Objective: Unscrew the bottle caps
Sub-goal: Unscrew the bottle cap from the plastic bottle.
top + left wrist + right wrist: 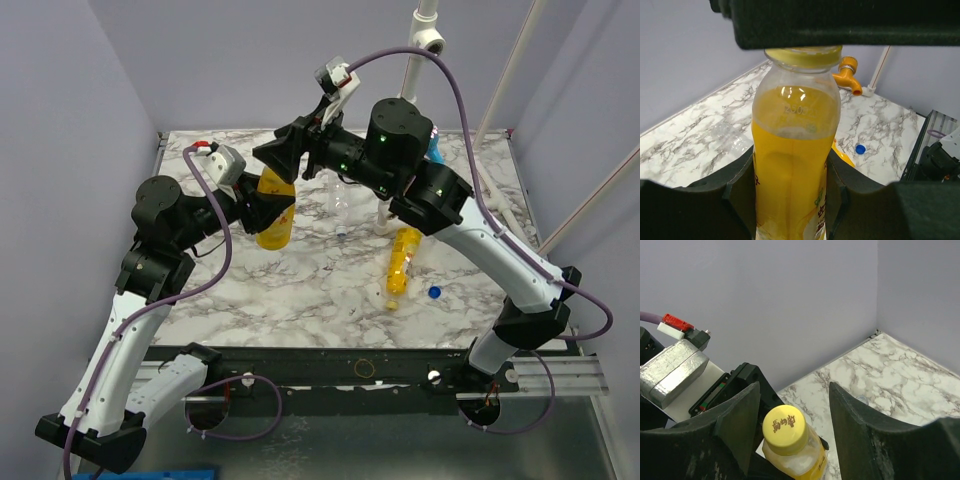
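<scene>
Item: yellow-orange bottle (pixel 792 165), upright, long axis vertical, yellow cap (pixel 785 426) uppermost. It is clamped at mid-body between the left gripper (pixel 272 215) fingers.

Right gripper (pixel 794 400): arm reaching across from the right, held roughly level at the bottle top, fingers parted either side of the yellow cap.

Surface: marble-pattern table (pixel 300 290), lilac walls (pixel 80 120).

Right of the grippers: second yellow bottle (pixel 402 262) lying flat, blue cap (pixel 434 292) near it.

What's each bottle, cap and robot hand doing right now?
Yellow bottle: upright, gripped.
Yellow cap: on its bottle.
Left fingers: shut on the bottle.
Right fingers: open, either side of the cap.
Other yellow bottle: lying down.
Blue cap: off, lying loose.
</scene>
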Tool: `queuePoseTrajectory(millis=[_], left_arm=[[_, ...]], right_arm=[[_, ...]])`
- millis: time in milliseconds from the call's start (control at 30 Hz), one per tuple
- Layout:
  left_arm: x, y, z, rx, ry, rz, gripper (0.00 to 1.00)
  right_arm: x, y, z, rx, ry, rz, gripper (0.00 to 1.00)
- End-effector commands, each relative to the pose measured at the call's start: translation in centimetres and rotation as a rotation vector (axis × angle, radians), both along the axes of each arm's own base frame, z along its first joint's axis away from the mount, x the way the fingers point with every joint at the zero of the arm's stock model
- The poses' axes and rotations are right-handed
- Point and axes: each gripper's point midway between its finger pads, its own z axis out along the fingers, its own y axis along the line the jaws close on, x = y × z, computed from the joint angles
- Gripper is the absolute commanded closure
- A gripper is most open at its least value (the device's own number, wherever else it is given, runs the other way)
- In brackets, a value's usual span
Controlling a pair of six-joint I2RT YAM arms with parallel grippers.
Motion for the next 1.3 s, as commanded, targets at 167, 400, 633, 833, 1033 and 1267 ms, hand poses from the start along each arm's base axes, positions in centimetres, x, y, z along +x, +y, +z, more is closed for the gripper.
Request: queuePoseTrajectory(millis=[167,400,633,833,1033,1267], left_arm=[[0.1,0.4,0.4,-0.006,-0.016,0.024,1.0],[-0.4,0.2,0.4,-0.007,-0.018,0.003,1.0],[-2.9,-1.1,-0.1,-0.021,0.028,-0.145,1.0],[-9.5,-2.9,1.0,-0.064,0.137,-0.518,1.0],[-13.8,-2.7,1.7,-0.05,0.234,-0.764,1.0],[-13.2,-2.8,1.9,-0.053,0.178,-0.724,1.0]], right_arm=[[-1.0,1.0,-1.0,-0.002,0.026,0.061,0.45],[-1.1,0.9,-0.3,0.015,0.007,0.067,0.74],[-3.0,0.3,1.9,0.057,-0.097,0.147,1.0],[-11.7,-1.1,3.7,0.094,-0.271,0.567,0.99],[-19.6,-4.2,2.1,0.073,-0.345,1.02,0.99],[-16.0,-3.0,2.6,0.079,-0.286,0.769,0.58]])
